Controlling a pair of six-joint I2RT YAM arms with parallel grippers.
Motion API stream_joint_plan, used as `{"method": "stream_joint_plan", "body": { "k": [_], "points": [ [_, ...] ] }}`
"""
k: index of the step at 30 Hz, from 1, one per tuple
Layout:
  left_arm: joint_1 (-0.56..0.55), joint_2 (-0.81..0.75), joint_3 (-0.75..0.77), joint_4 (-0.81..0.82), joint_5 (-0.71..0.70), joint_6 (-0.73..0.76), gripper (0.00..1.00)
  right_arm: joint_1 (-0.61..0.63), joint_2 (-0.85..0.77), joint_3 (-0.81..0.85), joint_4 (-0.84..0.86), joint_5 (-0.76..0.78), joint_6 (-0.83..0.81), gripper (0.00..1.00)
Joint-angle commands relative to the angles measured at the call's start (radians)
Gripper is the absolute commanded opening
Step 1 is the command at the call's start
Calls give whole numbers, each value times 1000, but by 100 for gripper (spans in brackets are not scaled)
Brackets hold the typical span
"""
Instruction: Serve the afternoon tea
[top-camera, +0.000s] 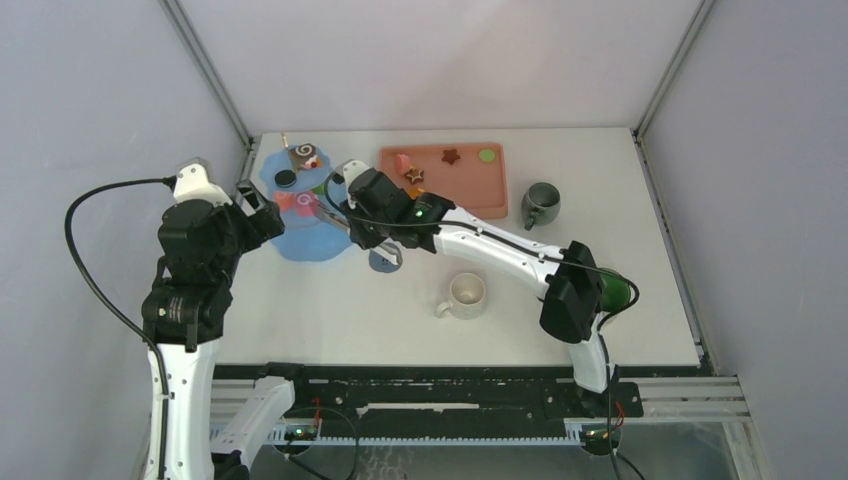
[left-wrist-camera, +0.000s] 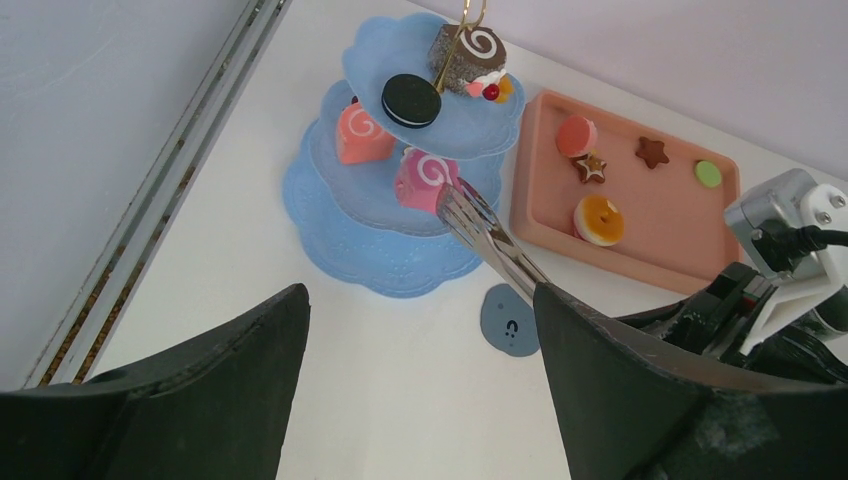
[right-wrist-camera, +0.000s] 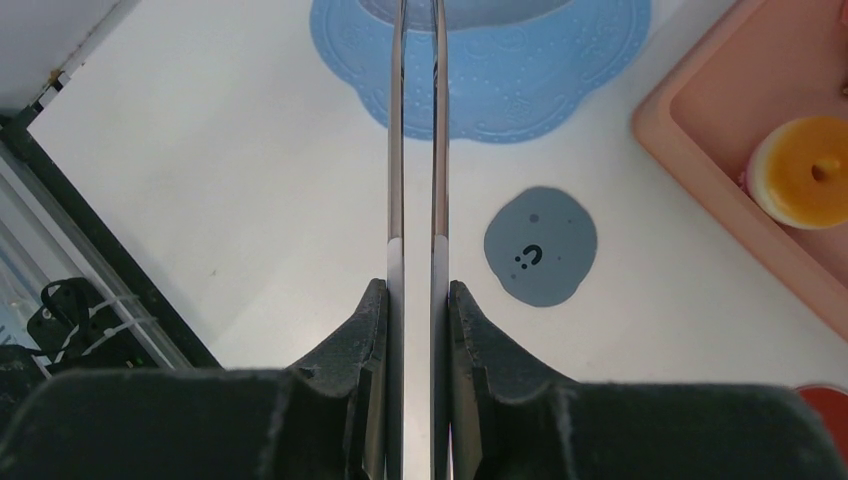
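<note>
And there was my right pincer (right-wrist-camera: 417, 292), pressed tight on the tongs (right-wrist-camera: 397, 150), both thin metal arms running straight out from between my fingers with only a narrow gap between them. Their tips reached the blue dessert tower (left-wrist-camera: 350, 240) and met the near side of the pink swirl roll (left-wrist-camera: 425, 180) on its middle tier. Whether they actually pinched that roll, I couldn't tell.

Beside it on the same tier sat a salmon swirl roll (left-wrist-camera: 360, 135). Up on the top tier were a black sandwich biscuit (left-wrist-camera: 411, 101) and a chocolate swirl cake (left-wrist-camera: 468, 58), close to the gold centre post.

My left pincer (left-wrist-camera: 420, 295) hung spread wide, gripping nothing, above the bench (left-wrist-camera: 400, 420) on the tower's near side.

Just off the tower's near edge lay a small grey-blue disc (left-wrist-camera: 511, 322), flat on the bench. Right of the tower, almost against it, was the salmon-pink tray (left-wrist-camera: 660, 215), carrying an orange-topped round cake (left-wrist-camera: 598, 220), a pink round piece (left-wrist-camera: 576, 134), a star biscuit (left-wrist-camera: 590, 167), a brown star (left-wrist-camera: 653, 151) and a green disc (left-wrist-camera: 708, 173).

The mugs stood well apart from the tower: the grey mug (top-camera: 541, 203) past the tray's far end, the cream mug (top-camera: 466, 294) nearer my bases, and the green mug (top-camera: 612, 290) farthest out, half hidden behind my right arm.
</note>
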Motion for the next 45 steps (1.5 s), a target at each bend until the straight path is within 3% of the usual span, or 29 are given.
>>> {"method": "stream_joint_plan", "body": {
  "k": [1,7,14,19,27,33,39,45],
  "points": [
    [9,-3,21,31,14,0,87,8,19,87,30,15,-15,0],
    [9,-3,21,30,16,2,87,8,52,119,26,65,-10,4],
    [9,0,24,30,19,1,87,9,55,127,7,78,-14,36],
    [9,0,22,31,23,-3,87,9,29,110,14,81,-11,45],
    [9,3,28,31,25,-6,87,8,-92,12,71,97,-8,45],
    [9,0,31,31,26,-7,87,-33,-246,-181,112,127,17,45],
    [9,-3,20,43,30,-13,87,-206,-373,-390,133,90,105,46],
    [9,3,20,44,34,-13,87,-333,-327,-415,77,27,85,49]
  ]
}}
